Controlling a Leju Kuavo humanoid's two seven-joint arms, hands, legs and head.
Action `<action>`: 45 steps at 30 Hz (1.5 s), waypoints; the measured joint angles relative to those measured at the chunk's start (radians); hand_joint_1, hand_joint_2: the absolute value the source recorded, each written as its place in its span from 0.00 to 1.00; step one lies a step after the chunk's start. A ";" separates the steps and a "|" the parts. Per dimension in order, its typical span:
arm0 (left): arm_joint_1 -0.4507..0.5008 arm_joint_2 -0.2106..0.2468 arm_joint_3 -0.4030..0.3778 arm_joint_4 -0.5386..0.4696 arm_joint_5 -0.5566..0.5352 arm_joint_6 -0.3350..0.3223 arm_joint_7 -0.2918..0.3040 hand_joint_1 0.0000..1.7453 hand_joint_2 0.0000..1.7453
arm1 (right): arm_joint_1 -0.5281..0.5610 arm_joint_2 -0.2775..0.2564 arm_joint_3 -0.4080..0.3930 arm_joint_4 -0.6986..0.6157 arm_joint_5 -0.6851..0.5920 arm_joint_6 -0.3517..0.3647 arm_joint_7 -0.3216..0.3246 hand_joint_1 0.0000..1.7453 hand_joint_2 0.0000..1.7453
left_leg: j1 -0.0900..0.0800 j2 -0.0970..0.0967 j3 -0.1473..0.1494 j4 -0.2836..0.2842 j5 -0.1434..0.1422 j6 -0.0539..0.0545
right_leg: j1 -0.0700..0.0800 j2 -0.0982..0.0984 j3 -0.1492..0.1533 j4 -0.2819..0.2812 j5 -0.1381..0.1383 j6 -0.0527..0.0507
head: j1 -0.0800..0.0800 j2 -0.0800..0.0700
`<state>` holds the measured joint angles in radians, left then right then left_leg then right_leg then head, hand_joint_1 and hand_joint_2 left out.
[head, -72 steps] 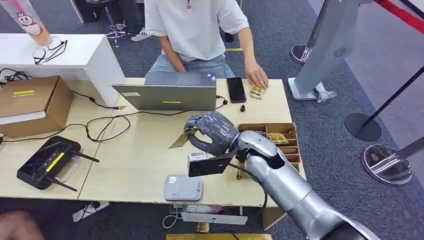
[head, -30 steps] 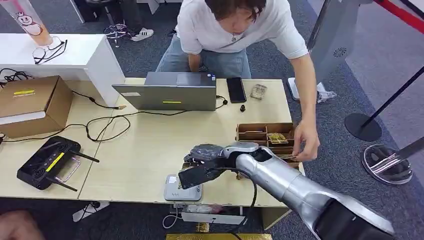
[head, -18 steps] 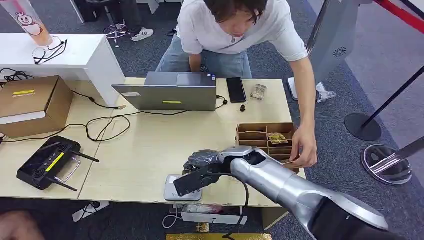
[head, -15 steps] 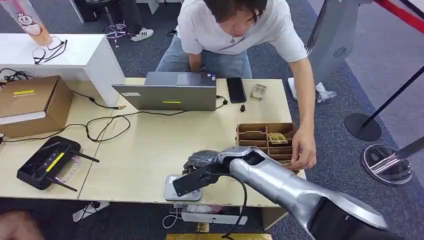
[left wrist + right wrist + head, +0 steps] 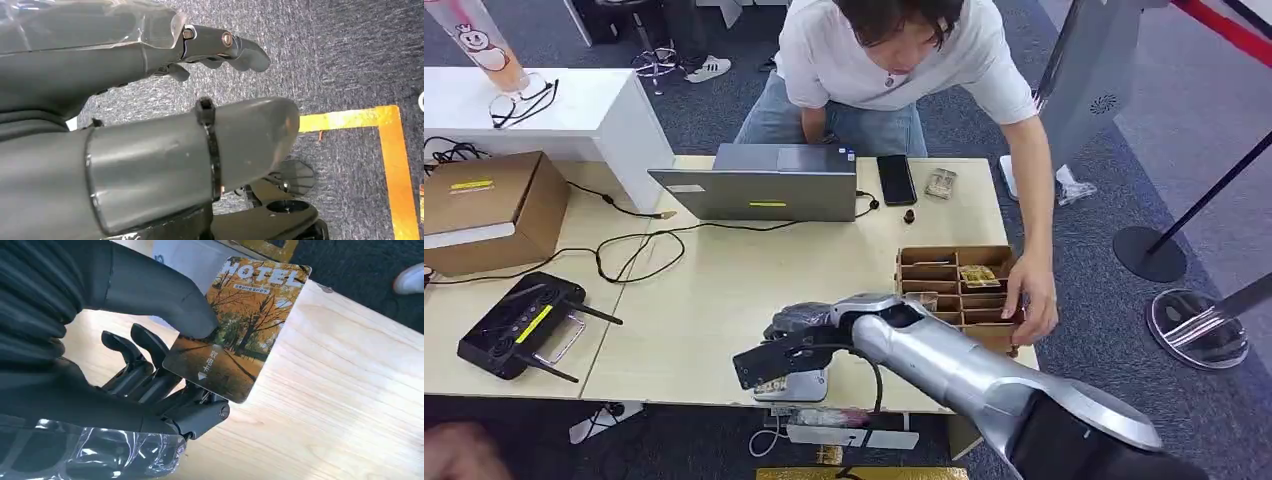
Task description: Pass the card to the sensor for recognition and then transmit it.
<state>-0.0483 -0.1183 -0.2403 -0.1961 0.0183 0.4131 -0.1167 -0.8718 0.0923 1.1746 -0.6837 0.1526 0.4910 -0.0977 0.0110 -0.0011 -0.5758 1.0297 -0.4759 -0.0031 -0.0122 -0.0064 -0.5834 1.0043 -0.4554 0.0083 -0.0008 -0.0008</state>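
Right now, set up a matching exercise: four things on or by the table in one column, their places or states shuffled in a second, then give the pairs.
Things:
1. card
2. laptop
3. cardboard box
4. wooden organizer

Places or states:
A. at the table's right edge, a person's hand on it
B. on the table's left end
C. pinched in the right hand, above the table
D. at the table's far edge, in front of the person

Pairs: 1-C, 2-D, 3-B, 4-A
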 joint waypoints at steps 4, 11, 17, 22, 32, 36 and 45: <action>-0.003 0.000 0.000 0.000 0.000 -0.002 0.005 0.00 0.00 | -0.010 0.022 0.000 0.024 0.000 0.000 0.020 1.00 1.00 | 0.000 0.000 0.000 0.000 0.000 0.000 | 0.000 0.000 0.000 0.000 0.000 0.000 | 0.000 0.000; -0.006 0.000 -0.001 0.000 -0.011 -0.002 0.009 0.00 0.00 | -0.019 0.043 0.002 0.059 0.002 -0.004 0.047 1.00 1.00 | 0.000 0.000 0.000 0.000 0.000 0.000 | 0.000 0.000 0.000 0.000 0.000 0.000 | 0.000 0.000; -0.006 -0.004 -0.003 0.000 -0.019 -0.002 0.009 0.00 0.00 | -0.018 0.051 0.018 0.098 0.037 -0.012 0.075 1.00 1.00 | 0.000 0.000 0.000 0.000 0.000 0.000 | 0.000 0.000 0.000 0.000 0.000 0.000 | 0.000 0.000; -0.006 -0.005 -0.003 0.000 -0.021 -0.003 0.009 0.00 0.00 | -0.018 0.056 0.032 0.128 0.042 -0.012 0.077 1.00 1.00 | 0.000 0.000 0.000 0.000 0.000 0.000 | 0.000 0.000 0.000 0.000 0.000 0.000 | 0.000 0.000; -0.005 -0.004 -0.007 0.000 -0.021 -0.011 0.009 0.00 0.00 | -0.021 0.064 0.053 0.171 0.071 -0.011 0.087 1.00 1.00 | 0.000 0.000 0.000 0.000 0.000 0.000 | 0.000 0.000 0.000 0.000 0.000 0.000 | 0.000 0.000; -0.005 -0.004 -0.007 0.000 -0.021 -0.013 0.012 0.00 0.00 | -0.027 0.068 0.073 0.195 0.098 -0.010 0.087 1.00 1.00 | 0.000 0.000 0.000 0.000 0.000 0.000 | 0.000 0.000 0.000 0.000 0.000 0.000 | 0.000 0.000; -0.006 -0.004 -0.008 0.000 -0.023 -0.016 0.018 0.00 0.00 | -0.033 0.087 0.098 0.233 0.113 -0.022 0.094 1.00 1.00 | 0.000 0.000 0.000 0.000 0.000 0.000 | 0.000 0.000 0.000 0.000 0.000 0.000 | 0.000 0.000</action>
<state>-0.0539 -0.1221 -0.2480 -0.1961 -0.0050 0.3967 -0.0988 -0.9053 0.1793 1.2730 -0.4509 0.2651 0.4692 -0.0034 0.0109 -0.0013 -0.5757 1.0297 -0.4758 -0.0031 -0.0123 -0.0064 -0.5834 1.0043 -0.4553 0.0083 -0.0008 -0.0008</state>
